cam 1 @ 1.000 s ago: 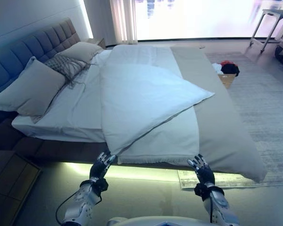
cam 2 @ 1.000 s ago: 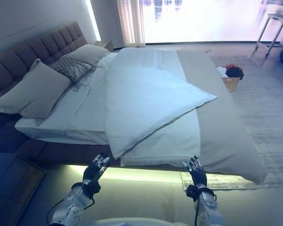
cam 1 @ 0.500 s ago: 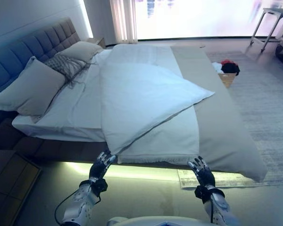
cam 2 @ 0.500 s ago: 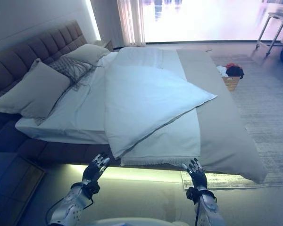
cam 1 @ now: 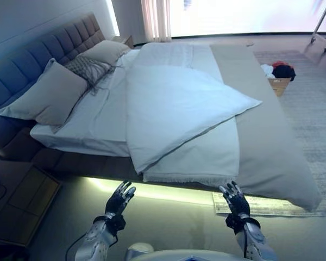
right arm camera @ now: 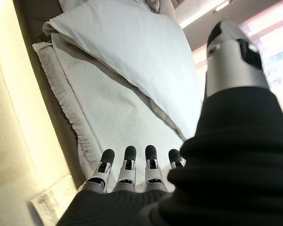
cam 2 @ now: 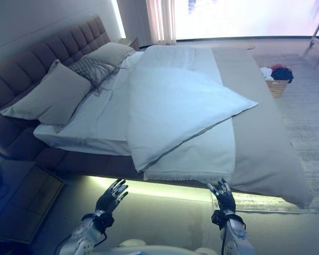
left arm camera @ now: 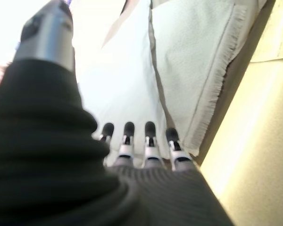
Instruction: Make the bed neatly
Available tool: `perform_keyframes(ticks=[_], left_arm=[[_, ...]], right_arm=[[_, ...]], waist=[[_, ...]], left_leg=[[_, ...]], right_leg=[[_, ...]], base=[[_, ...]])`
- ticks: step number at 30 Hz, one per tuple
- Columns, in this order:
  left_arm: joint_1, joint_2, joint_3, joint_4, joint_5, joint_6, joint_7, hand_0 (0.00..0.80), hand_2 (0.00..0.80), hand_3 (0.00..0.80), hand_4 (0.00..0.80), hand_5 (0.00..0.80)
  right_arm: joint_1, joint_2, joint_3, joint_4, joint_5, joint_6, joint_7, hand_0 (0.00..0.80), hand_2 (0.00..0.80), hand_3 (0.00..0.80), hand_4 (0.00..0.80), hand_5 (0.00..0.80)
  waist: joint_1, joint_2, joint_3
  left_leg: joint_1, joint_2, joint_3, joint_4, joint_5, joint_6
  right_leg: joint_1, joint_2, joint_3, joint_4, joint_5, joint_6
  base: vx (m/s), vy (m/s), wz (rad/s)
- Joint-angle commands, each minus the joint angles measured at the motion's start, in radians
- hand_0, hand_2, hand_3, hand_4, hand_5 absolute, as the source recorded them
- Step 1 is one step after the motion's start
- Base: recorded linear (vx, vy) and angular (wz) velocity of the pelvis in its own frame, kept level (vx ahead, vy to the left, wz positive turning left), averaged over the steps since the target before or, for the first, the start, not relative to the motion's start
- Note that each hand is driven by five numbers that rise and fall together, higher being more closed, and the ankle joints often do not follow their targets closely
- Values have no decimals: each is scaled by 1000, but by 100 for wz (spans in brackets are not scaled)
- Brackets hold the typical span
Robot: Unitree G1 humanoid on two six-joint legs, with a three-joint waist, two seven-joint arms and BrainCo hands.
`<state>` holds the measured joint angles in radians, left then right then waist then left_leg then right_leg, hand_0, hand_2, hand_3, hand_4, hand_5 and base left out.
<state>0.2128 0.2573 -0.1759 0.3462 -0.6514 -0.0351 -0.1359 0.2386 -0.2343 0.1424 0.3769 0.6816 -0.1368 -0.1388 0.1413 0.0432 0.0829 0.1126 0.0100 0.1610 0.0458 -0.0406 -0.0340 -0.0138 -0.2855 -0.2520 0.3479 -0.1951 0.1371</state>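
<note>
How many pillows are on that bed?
3. A large plain pillow leans on the headboard nearest the robot, a patterned, fringed one lies past it, and another plain one sits at the far end. More could be hidden behind them.

Two silver-grey arms, each ending in a dark ribbed cover over wrist and back of hand. Left robot hand [cam 1: 120,199] and right robot hand [cam 1: 236,200] look dark from the head views. Wrist views show silver fingers [right arm camera: 126,168] with rounded black tips and a thick silver thumb [left arm camera: 48,34], dark-tipped.
</note>
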Motion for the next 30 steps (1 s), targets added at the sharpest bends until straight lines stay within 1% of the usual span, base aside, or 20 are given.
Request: perform_keyframes(ticks=[1,2,4,5,7,8,10,11,12,13,14,15,16,18,22,23,24,26,28,30], left_arm=[[-81,44,29,-68,-7,-58,30,0,0,0,0,0],[-95,47,24,-57,-4,-63,38,0,0,0,0,0],[-110,47,17,-34,0,-70,41,0,0,0,0,0],[-110,48,15,-25,1,-69,40,0,0,0,0,0],[-107,53,15,-25,-11,-65,37,0,0,0,0,0],[-108,57,13,-28,-23,-64,39,0,0,0,0,0],[-115,59,12,-32,-33,-62,57,0,0,0,0,0],[-127,60,11,-31,-41,-61,75,0,0,0,0,0],[-139,60,11,-29,-45,-60,85,0,0,0,0,0],[-148,61,12,-29,-48,-59,87,0,0,0,0,0],[-156,66,19,-32,-53,-56,80,0,0,0,0,0],[-156,66,21,-32,-54,-56,76,0,0,0,0,0],[-145,70,28,-31,-54,-60,53,0,0,0,0,0],[-131,73,34,-29,-52,-54,20,0,0,0,0,0],[-110,72,41,-29,-48,-38,-26,0,0,0,0,0],[-102,70,44,-34,-48,-37,-33,0,0,0,0,0],[-99,64,42,-33,-43,-38,-39,0,0,0,0,0],[-91,67,42,-35,-56,-33,-37,0,0,0,0,0],[-89,59,36,-33,-104,-14,-40,0,0,0,0,0],[-84,48,16,-60,-102,-24,-65,0,0,0,0,0]], right_arm=[[-60,52,11,-35,10,-92,16,0,0,0,0,0],[-62,57,16,-43,9,-102,10,0,0,0,0,0],[-60,54,20,-56,21,-109,-8,0,0,0,0,0],[-52,50,21,-62,32,-112,-20,0,0,0,0,0],[-36,39,21,-70,48,-109,-11,0,0,0,0,0],[-28,35,22,-67,49,-110,4,0,0,0,0,0],[-25,27,20,-58,44,-108,18,0,0,0,0,0],[-32,24,20,-48,51,-107,24,0,0,0,0,0],[-44,20,20,-38,65,-107,30,0,0,0,0,0],[-55,18,20,-30,74,-108,34,0,0,0,0,0],[-77,12,14,-11,84,-108,43,0,0,0,0,0],[-83,11,12,-5,83,-108,47,0,0,0,0,0],[-94,8,2,12,83,-109,59,0,0,0,0,0],[-96,5,-3,28,86,-109,72,0,0,0,0,0],[-71,3,-7,50,83,-108,92,0,0,0,0,0],[-61,2,-9,56,84,-108,104,0,0,0,0,0],[-54,2,-11,71,89,-113,110,0,0,0,0,0],[-55,-2,-17,97,90,-104,114,0,0,0,0,0],[-58,0,-13,94,70,-96,97,0,0,0,0,0],[-48,-18,-7,79,85,-106,118,0,0,0,0,0]], waist=[[-15,-52,39],[-15,-43,43],[-17,-21,45],[-21,-10,48],[-34,6,45],[-40,4,42],[-49,-12,40],[-56,-30,42],[-63,-50,47],[-69,-63,52],[-76,-77,60],[-78,-77,65],[-79,-82,70],[-77,-87,73],[-77,-100,63],[-78,-100,58],[-86,-101,51],[-91,-102,45],[-97,-102,41],[-103,-105,33]], left_leg=[[-41,-56,-50,112,-67,95],[-51,-70,-56,118,-72,112],[-61,-96,-76,123,-76,135],[-58,-109,-81,124,-80,146],[-55,-116,-90,122,-77,156],[-50,-127,-95,121,-80,160],[-39,-150,-114,120,-92,159],[-32,-167,-124,127,-107,155],[-21,-181,-132,134,-128,150],[-10,-188,-139,140,-148,147],[7,-192,-145,146,-180,143],[15,-189,-148,148,-190,141],[26,-188,-152,151,-207,141],[37,-184,-151,168,-230,144],[57,-173,-138,222,-262,140],[62,-162,-135,241,-251,133],[60,-151,-130,277,-237,122],[46,-129,-113,334,-218,109],[23,-109,-100,422,-147,82],[-20,-101,-89,547,-64,45]], right_leg=[[6,-72,27,-88,307,37],[-18,-90,41,-5,312,30],[-85,-102,88,152,335,7],[-134,-98,117,254,336,0],[-191,-71,127,325,343,-13],[-210,-60,125,305,348,-15],[-208,-39,112,197,367,-7],[-206,-33,105,91,392,4],[-212,-37,98,-13,422,18],[-216,-43,92,-93,443,29],[-226,-50,88,-210,465,42],[-223,-46,83,-250,471,46],[-228,-40,73,-343,492,59],[-231,-30,49,-395,506,66],[-223,-19,19,-385,497,64],[-210,-9,14,-376,484,61],[-194,2,33,-378,470,57],[-177,14,37,-322,435,44],[-165,33,47,-247,410,23],[-134,64,37,-239,360,-2]], base=[[-38,285,10],[-25,323,8],[17,333,3],[38,294,7],[98,236,11],[200,145,7],[251,-6,-7],[313,-111,-9],[342,-143,-8],[401,-174,-18],[347,-140,-21],[436,-166,-7],[406,-150,23],[410,-155,36],[460,-186,30],[551,-295,43],[545,-334,33],[497,-344,22],[409,-325,9],[359,-278,13]])
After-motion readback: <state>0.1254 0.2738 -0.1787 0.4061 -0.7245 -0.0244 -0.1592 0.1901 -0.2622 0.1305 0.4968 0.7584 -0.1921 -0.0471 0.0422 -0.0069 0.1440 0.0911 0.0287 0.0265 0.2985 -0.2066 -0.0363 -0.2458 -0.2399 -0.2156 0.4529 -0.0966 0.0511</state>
